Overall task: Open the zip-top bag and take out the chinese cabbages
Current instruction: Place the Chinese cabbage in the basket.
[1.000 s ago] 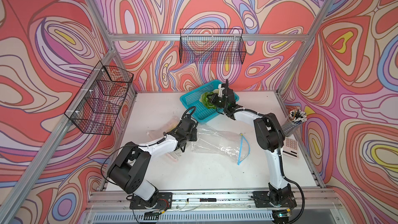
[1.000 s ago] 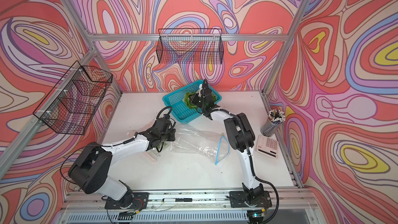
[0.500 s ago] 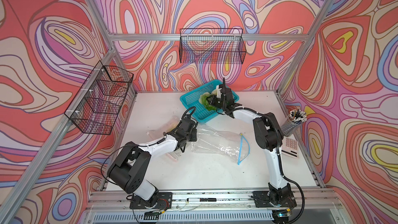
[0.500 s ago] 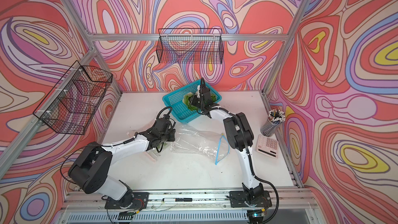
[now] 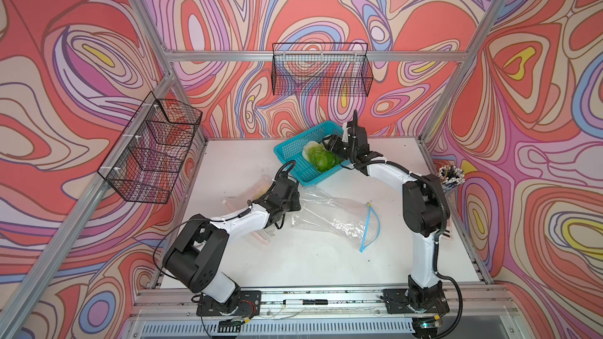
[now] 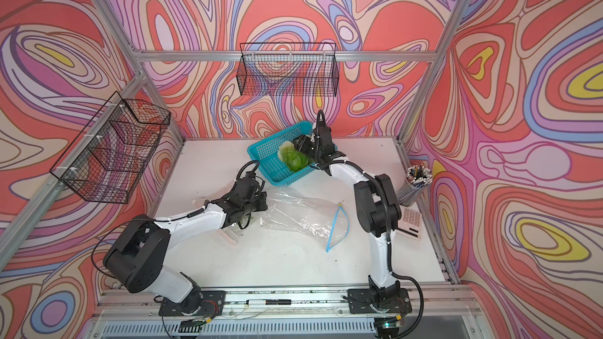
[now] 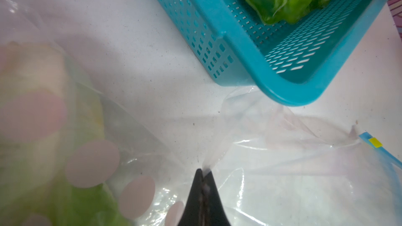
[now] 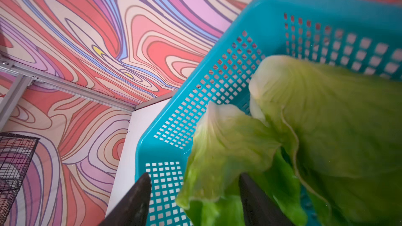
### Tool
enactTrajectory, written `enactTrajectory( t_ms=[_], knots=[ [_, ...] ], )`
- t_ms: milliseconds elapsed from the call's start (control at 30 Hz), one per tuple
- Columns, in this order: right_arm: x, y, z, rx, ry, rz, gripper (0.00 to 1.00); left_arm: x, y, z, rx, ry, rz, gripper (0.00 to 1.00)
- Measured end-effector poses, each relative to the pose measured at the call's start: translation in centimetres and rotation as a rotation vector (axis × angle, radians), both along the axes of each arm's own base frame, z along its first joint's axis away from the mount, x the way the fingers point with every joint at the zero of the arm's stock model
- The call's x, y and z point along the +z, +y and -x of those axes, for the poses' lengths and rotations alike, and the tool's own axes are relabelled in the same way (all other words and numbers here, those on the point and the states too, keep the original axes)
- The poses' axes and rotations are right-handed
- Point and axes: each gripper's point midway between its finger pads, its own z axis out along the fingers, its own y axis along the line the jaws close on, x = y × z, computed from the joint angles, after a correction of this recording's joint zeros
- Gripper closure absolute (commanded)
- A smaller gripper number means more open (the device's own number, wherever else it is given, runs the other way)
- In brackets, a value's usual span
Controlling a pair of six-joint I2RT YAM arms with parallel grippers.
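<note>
The clear zip-top bag (image 5: 332,216) (image 6: 300,213) lies flat mid-table, its blue zip strip (image 5: 370,226) gaping toward the right. My left gripper (image 7: 202,171) (image 5: 288,205) is shut on a pinch of the bag's plastic at its left end. Two chinese cabbages (image 5: 321,158) (image 6: 295,158) lie in the teal basket (image 5: 287,154) (image 6: 261,158) at the back. My right gripper (image 8: 194,175) (image 5: 328,143) hangs open over the basket. One cabbage (image 8: 228,148) sits loose between its spread fingers and the other cabbage (image 8: 337,127) lies beside it.
A second plastic bag with pale pink dots (image 7: 54,127) lies left of my left gripper, something whitish-green inside. A pen cup (image 5: 452,176) and calculator (image 6: 411,221) stand at the right edge. Wire baskets (image 5: 321,71) (image 5: 153,151) hang on the walls. A marker (image 5: 305,302) lies on the front rail.
My right gripper has gone from shut to open over the teal basket, letting go of a cabbage there. The left arm and the bag have not moved.
</note>
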Motion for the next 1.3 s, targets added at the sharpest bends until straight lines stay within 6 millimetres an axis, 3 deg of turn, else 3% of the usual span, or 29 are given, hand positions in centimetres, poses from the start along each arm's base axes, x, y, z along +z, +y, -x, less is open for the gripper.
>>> enactTrajectory(
  t_ms=[167, 300, 567, 733, 967, 1033, 1100, 1300],
  knots=[
    [4.6, -3.2, 1.2, -0.046, -0.09, 0.0, 0.28, 1.2, -2.1, 0.2, -0.007, -0.017, 0.058, 1.0],
    [6.2, -6.5, 2.5, -0.09, -0.125, 0.026, 0.27, 2.3, -3.7, 0.0, 0.001, -0.037, 0.119, 1.0],
    [5.1, -12.4, 5.9, -0.159, -0.117, 0.114, 0.25, 1.5, -7.2, -1.8, 0.061, -0.011, 0.24, 1.0],
    [4.7, -13.7, 7.8, -0.156, -0.121, 0.149, 0.25, 0.6, -10.8, -4.5, 0.077, -0.009, 0.293, 1.0],
    [4.2, -14.7, 10.0, -0.145, -0.121, 0.188, 0.24, 2.8, -15.2, -8.1, 0.054, -0.069, 0.355, 0.99],
    [4.2, -14.8, 10.4, -0.138, -0.123, 0.194, 0.24, 2.9, -15.4, -8.3, 0.05, -0.071, 0.36, 0.83],
    [4.2, -14.7, 10.8, -0.124, -0.129, 0.198, 0.24, 2.7, -15.4, -8.1, 0.044, -0.068, 0.354, 0.56],
    [3.6, -14.0, 12.0, -0.07, -0.145, 0.19, 0.24, 3.1, -14.3, -6.8, 0.024, -0.066, 0.312, 0.18]
  ],
)
